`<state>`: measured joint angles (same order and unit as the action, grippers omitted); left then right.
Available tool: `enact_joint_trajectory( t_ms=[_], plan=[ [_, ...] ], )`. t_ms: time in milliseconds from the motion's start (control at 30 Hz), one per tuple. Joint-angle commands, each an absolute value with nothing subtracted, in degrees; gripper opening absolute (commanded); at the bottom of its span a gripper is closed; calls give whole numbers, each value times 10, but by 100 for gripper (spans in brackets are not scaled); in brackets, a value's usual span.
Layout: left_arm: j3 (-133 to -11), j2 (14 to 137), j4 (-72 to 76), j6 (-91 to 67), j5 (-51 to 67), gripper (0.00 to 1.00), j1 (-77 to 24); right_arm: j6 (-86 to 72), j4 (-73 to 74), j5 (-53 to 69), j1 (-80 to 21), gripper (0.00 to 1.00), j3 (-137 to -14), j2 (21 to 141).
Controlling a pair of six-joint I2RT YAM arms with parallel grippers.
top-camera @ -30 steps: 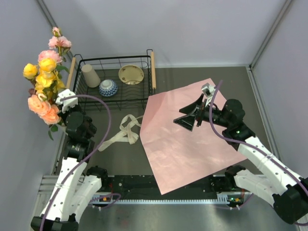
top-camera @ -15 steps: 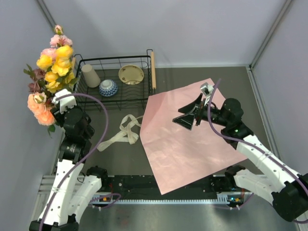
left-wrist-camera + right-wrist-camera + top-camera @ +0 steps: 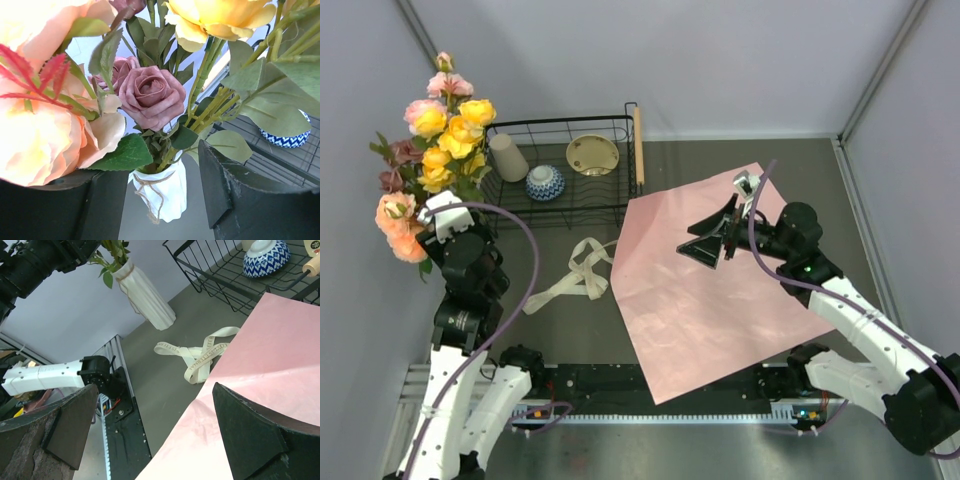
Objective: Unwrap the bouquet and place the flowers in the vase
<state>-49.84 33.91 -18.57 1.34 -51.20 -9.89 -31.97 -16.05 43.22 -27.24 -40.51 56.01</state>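
While both arms' jaws stand open, pink paper (image 3: 710, 300) and ribbon (image 3: 575, 275) lie on the grey table (image 3: 720, 155).

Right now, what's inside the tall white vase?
The flowers stand in the vase: green stems go in at its rim, roses spread above. Its wall hides the stems' lower ends and whether there is any water.

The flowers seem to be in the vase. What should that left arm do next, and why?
Probably ease the left gripper back, away from the flowers. They stand in the vase, and the jaws are spread apart around the stems, gripping nothing, so lingering only risks tipping it.
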Motion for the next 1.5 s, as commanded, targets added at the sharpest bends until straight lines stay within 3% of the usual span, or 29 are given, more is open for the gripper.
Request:
enact_joint_trajectory(
  t_ms=[0,67,133,167,400,567,667,733,767,867,1167,1467],
  plan=[
    [-538,332,-185,3,-510,62,-96,-323,-194,441,-272,99,-413,560],
    [-541,329,-185,2,-508,61,-96,-322,-195,441,-273,99,-413,558],
    [-540,328,-183,4,-513,51,-96,-322,-197,441,-273,99,-415,560],
    [-537,329,-178,7,-525,42,-96,-323,-197,442,-273,99,-415,561],
    [-523,331,-136,43,-566,16,-96,-323,-199,446,-272,99,-413,561],
    [-542,327,-150,40,-565,13,-96,-322,-201,446,-272,99,-410,558],
    [-571,323,-197,21,-546,19,-96,-323,-205,446,-273,99,-406,558],
    [-597,319,-225,4,-513,34,-96,-323,-206,446,-273,99,-404,558],
    [-603,314,-243,2,-499,50,-96,-323,-206,446,-272,98,-403,558],
    [-620,294,-250,2,-454,64,-96,-323,-205,447,-272,99,-403,558],
    [-661,280,-246,2,-389,72,-96,-321,-191,443,-272,98,-404,550],
    [-710,305,-211,-40,28,78,-98,-301,-125,393,-272,98,-417,546]
  ],
)
